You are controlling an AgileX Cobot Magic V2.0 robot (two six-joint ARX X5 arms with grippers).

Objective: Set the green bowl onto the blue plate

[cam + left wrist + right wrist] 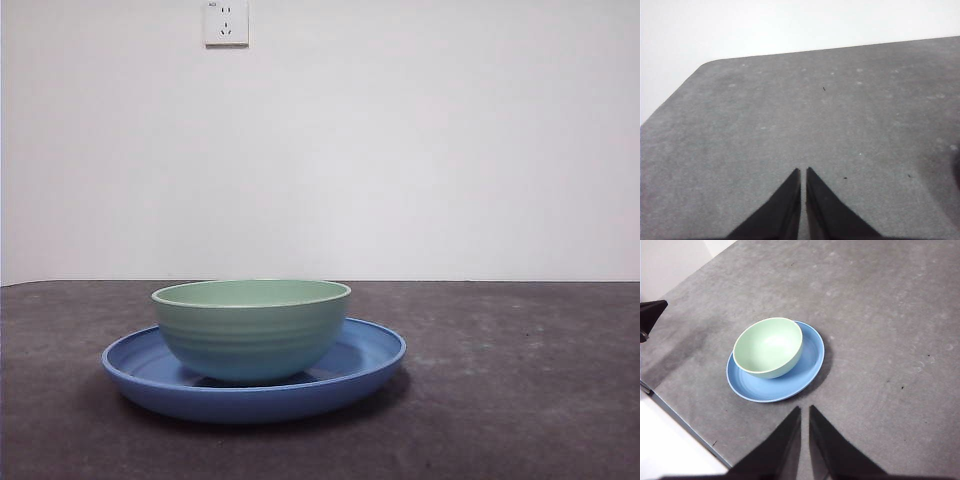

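The green bowl (251, 328) sits upright inside the blue plate (372, 352), resting on the plate's floor and set off-centre, so that a wider band of blue shows on one side than on the other. Both stand on the grey tabletop (520, 400), and the bowl is empty; the plate holds nothing but the bowl. Judged from how things lie, the placing looks done and no carrying move remains. The right claw (804, 412) hangs above the tabletop with its two jaws drawn almost together, only a thin slit between them, and it grips nothing; the bowl and plate lie ahead of its tips, near but clearly apart from them. The left claw (803, 173) is likewise nearly closed and empty, and looks over bare tabletop toward a rounded corner, with neither dish in its sight. The right arm is therefore the nearer of the two to the dishes. A white wall socket (226, 22) is mounted high on the wall behind.
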